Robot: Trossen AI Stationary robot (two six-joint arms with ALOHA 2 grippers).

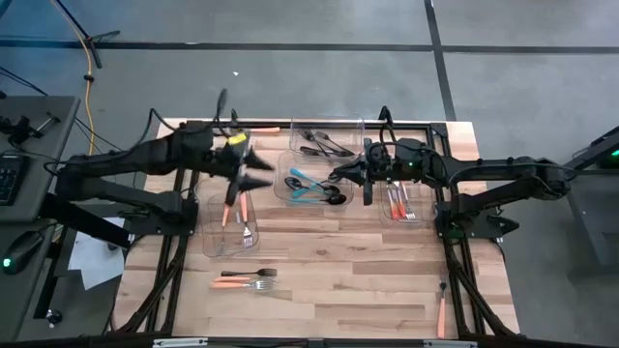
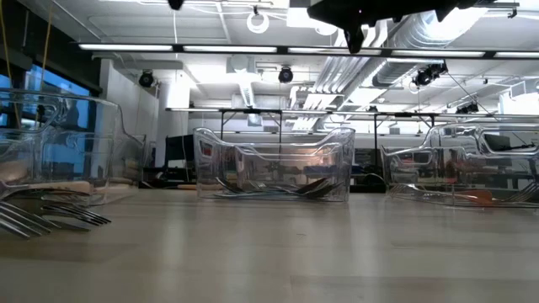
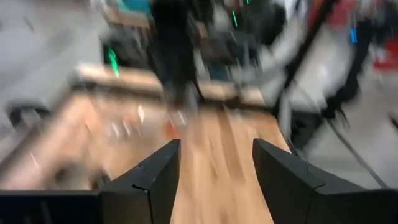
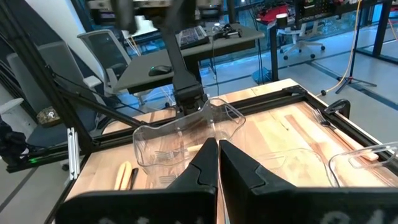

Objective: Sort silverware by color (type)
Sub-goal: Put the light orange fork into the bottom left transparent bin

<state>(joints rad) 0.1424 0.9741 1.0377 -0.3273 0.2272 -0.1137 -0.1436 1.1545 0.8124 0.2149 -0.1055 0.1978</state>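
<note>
While my left claw [image 1: 259,170] hangs half open and empty above the left bin [image 1: 215,242], the loose orange fork [image 1: 242,284] lies on the surface nearer the front edge, lengthwise across; my right claw [image 1: 367,198] waits shut, farther off.
</note>
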